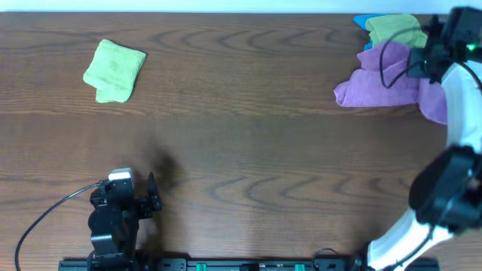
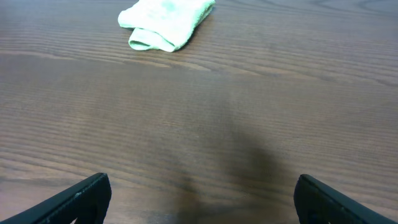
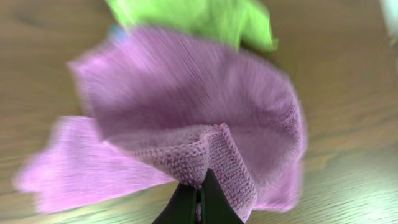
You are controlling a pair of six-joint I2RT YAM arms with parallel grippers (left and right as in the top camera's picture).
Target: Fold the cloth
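Right tool (image 3: 198, 198) tight on the cloth (image 3: 186, 106) — left tool (image 2: 202, 196) agape

Right wrist: cloth (image 3: 186, 112) motion-blurred, edges smeared. Overhead: right arm (image 1: 461, 113) covers cloth's right side; blue item (image 1: 363, 21) mostly under green cloth (image 1: 393, 30). Left wrist: left end effector (image 2: 202, 190) fingers cropped at bottom edge.

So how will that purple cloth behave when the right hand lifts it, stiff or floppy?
Probably floppy: the purple cloth lies bunched in soft folds. The loose parts will likely hang and trail, since the right hand pinches only one fold. Its nubby weave should grip well, though it may drag the green cloth touching it.
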